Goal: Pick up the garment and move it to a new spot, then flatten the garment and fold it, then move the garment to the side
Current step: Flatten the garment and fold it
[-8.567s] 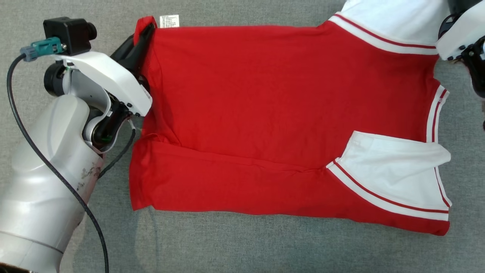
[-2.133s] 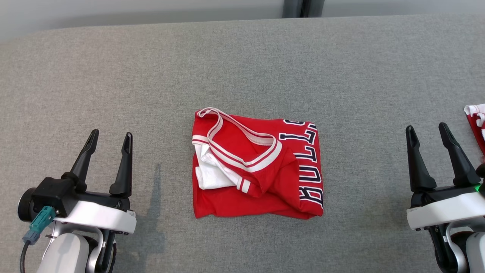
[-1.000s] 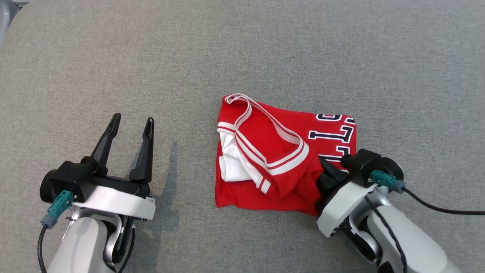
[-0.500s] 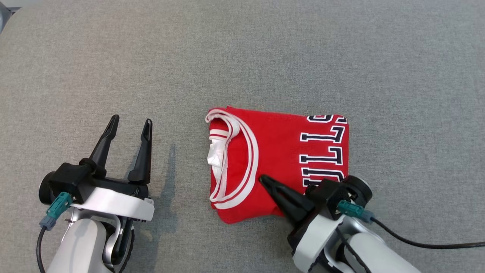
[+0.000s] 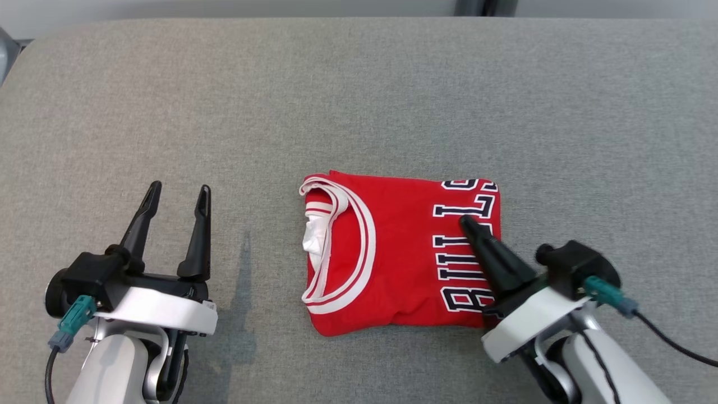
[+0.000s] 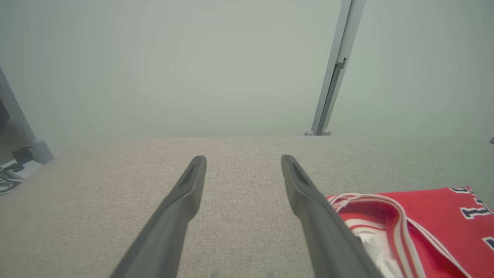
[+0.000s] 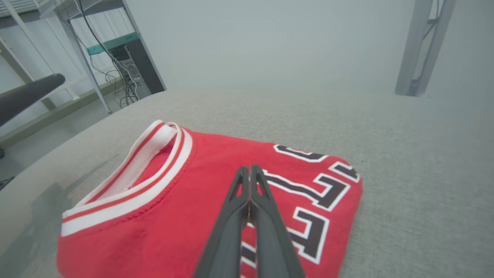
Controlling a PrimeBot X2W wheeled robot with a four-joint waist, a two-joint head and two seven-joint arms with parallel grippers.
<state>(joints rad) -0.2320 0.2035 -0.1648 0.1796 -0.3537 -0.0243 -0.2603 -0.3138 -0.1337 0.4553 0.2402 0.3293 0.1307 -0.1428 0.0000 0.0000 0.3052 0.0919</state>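
The garment (image 5: 392,252) is a red jersey with white-and-red trim and dark lettering, folded into a neat rectangle at the middle of the grey surface. My right gripper (image 5: 466,223) is shut with nothing in it, and its joined tips hover over the lettered right part of the garment (image 7: 216,185), as the right wrist view shows along my right gripper (image 7: 247,169). My left gripper (image 5: 178,192) stands open to the left of the fold, apart from it. In the left wrist view my left gripper (image 6: 243,160) frames bare fabric, with the garment (image 6: 424,220) at the lower right.
The grey upholstered surface (image 5: 359,101) spreads wide on every side of the fold. Beyond its far edge stand a metal post (image 6: 334,73) and, off the left side, a rack with cables (image 7: 123,65).
My right gripper has swung from the fold's front middle to its right, lettered part. The head camera has tilted, so the surface's far edge now shows. The left gripper stays open.
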